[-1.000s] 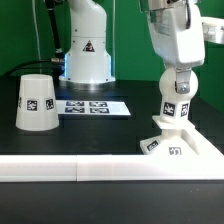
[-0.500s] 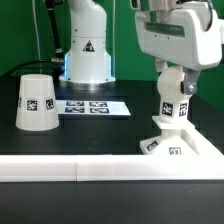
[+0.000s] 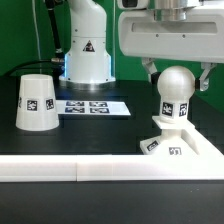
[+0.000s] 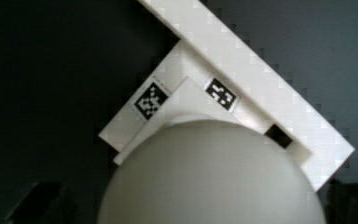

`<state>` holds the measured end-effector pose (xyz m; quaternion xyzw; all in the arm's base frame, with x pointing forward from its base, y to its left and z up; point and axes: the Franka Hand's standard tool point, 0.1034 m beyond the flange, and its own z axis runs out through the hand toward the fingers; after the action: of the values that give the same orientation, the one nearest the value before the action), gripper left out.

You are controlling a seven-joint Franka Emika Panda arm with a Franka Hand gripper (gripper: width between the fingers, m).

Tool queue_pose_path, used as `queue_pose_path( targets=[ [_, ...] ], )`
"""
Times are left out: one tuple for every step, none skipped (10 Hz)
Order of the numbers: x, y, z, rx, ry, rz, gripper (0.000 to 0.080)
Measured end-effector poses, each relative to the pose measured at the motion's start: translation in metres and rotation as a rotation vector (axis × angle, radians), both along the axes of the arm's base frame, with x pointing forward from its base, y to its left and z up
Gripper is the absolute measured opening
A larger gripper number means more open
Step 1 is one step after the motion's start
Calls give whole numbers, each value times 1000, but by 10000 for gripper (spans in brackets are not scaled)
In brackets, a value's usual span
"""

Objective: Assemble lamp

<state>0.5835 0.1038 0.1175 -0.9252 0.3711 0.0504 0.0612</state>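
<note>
My gripper [image 3: 177, 72] is still over the bulb [image 3: 176, 98], fingers spread, holding nothing. Bulb stands alone on base [image 3: 165, 141]. Shade [image 3: 37, 102] sits well apart at the exterior view's left, probably for later.

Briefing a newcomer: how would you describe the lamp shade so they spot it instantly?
On the black table, look to the exterior view's left of the marker board. The shade stands there: a white truncated cone, unlike the round bulb on the base.
</note>
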Motion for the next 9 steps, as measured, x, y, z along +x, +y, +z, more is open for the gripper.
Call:
queue_pose_path(
  targets=[
    [0, 0, 0, 4, -14, 93, 698],
    [0, -1, 0, 0, -32, 207, 698],
    [1, 0, 0, -18, -56, 364, 698],
    [1, 3, 1, -22, -71, 481, 698],
    [2, 2, 1, -17, -88, 607, 698],
    [2, 0, 1, -12, -103, 723, 698],
    [2, 0, 1, -9, -109, 769, 698],
    [2, -1, 0, -7, -117, 830, 698],
    [2, -2, 0, -4, -127, 910, 698]
  ],
)
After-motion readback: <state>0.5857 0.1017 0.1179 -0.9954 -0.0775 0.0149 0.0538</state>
